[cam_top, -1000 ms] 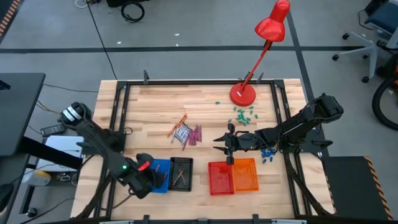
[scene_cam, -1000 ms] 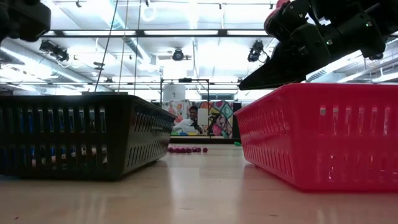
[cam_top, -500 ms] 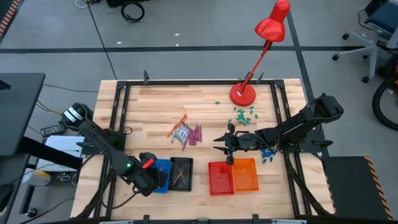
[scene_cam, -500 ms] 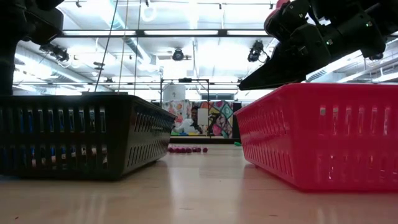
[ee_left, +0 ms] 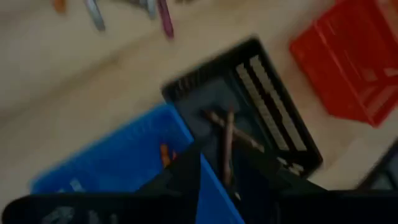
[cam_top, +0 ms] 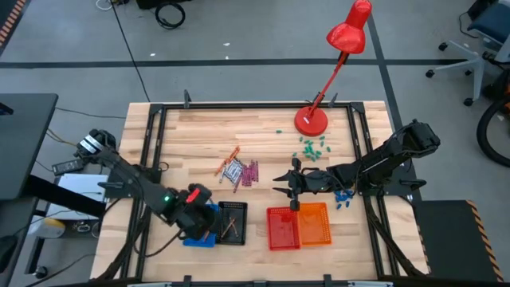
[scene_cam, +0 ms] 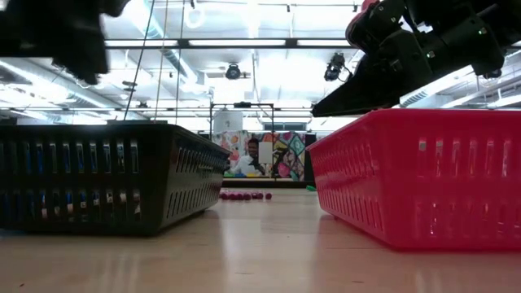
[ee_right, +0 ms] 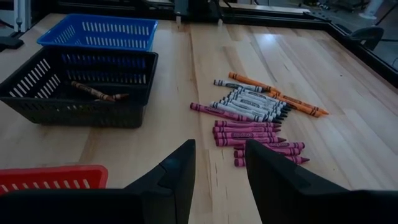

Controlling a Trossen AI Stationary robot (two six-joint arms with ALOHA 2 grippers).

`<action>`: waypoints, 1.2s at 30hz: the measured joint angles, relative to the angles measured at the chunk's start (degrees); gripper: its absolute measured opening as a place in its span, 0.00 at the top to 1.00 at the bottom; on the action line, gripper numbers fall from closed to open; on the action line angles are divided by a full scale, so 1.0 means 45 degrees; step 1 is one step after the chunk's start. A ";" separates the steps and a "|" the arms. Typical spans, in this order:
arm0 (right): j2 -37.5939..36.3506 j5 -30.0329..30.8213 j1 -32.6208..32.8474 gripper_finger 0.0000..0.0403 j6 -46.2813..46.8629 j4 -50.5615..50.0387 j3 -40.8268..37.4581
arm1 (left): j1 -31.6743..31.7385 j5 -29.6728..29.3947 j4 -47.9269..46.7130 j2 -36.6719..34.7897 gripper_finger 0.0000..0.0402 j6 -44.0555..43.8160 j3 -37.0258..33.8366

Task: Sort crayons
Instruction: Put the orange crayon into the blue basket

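Two parted grippers: left gripper [cam_top: 204, 226] over blue basket [cam_top: 209, 237], right gripper [cam_top: 280, 181] beside crayons [cam_top: 239, 171]

The high view looks straight down on the whole table; the low view sits level beside the black basket [scene_cam: 106, 175], which the left wrist view also faces closely.

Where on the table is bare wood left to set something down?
Free: the table's far-left stretch beyond the crayons; the strip between crayons and black basket. Crowded: the near basket row, and around the lamp base by the right gripper.
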 joint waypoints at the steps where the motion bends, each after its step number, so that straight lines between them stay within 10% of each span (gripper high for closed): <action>1: 0.0000 0.0000 0.0000 0.64 -0.0001 0.0000 -0.0003 | 0.0296 -0.0014 -0.0246 0.0009 0.75 0.0358 0.0095; 21: 0.0000 0.0000 -0.0005 0.64 -0.0010 -0.0005 -0.0002 | 0.5994 0.0027 0.1248 0.0039 0.75 0.7006 -0.2758; 36: 0.0000 0.0005 -0.0024 0.64 -0.0085 -0.0010 0.0000 | 0.7709 -0.0138 0.4025 0.1504 0.70 1.0355 -0.3549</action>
